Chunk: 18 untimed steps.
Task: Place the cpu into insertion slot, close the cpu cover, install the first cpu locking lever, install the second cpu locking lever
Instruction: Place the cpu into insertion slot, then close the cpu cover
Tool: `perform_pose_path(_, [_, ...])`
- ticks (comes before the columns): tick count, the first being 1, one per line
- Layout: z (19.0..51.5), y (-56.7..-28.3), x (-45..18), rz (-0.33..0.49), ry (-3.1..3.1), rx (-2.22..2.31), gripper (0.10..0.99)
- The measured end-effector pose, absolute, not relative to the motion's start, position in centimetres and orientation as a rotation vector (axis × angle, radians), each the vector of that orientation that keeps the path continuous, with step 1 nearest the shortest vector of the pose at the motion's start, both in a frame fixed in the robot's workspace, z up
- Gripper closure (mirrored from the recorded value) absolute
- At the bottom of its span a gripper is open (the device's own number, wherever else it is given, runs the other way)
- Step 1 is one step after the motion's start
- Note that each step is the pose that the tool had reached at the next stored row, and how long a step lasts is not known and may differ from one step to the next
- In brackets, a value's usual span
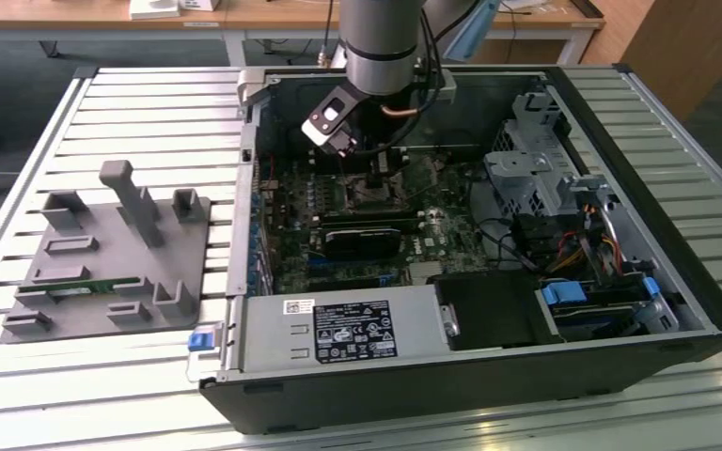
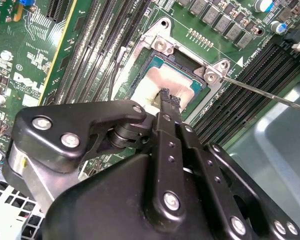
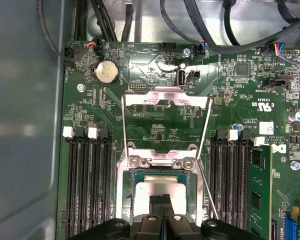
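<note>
The cpu (image 2: 152, 80), a small square chip with a dull silvery top, lies inside the insertion slot (image 2: 162, 46); it is also in the first wrist view (image 3: 147, 187). My gripper (image 2: 166, 95) is shut, its black fingertips pressed together at the middle of the chip's top. I cannot tell whether they touch it. The cpu cover (image 3: 167, 96), a thin silvery frame, stands folded back from the slot's rim (image 3: 155, 161). A thin wire locking lever (image 2: 260, 92) sticks out free beside the slot. In the exterior view the gripper (image 1: 380, 171) hangs inside the open computer case.
Rows of black memory slots (image 3: 87, 185) flank the socket on both sides. A black card (image 1: 368, 235) lies across the board in front of the socket. The drive cage (image 1: 530, 178) and cables are at the exterior view's right. A grey parts fixture (image 1: 110, 254) sits outside the case on the exterior view's left.
</note>
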State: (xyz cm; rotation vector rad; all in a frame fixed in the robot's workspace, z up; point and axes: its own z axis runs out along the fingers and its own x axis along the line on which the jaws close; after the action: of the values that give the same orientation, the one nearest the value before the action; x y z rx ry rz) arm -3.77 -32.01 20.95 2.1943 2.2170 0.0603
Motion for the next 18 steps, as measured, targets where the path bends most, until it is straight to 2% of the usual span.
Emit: perform_pose_path(18, [21.91,-32.01,-3.77,0.060,2.217,2.195,0.980])
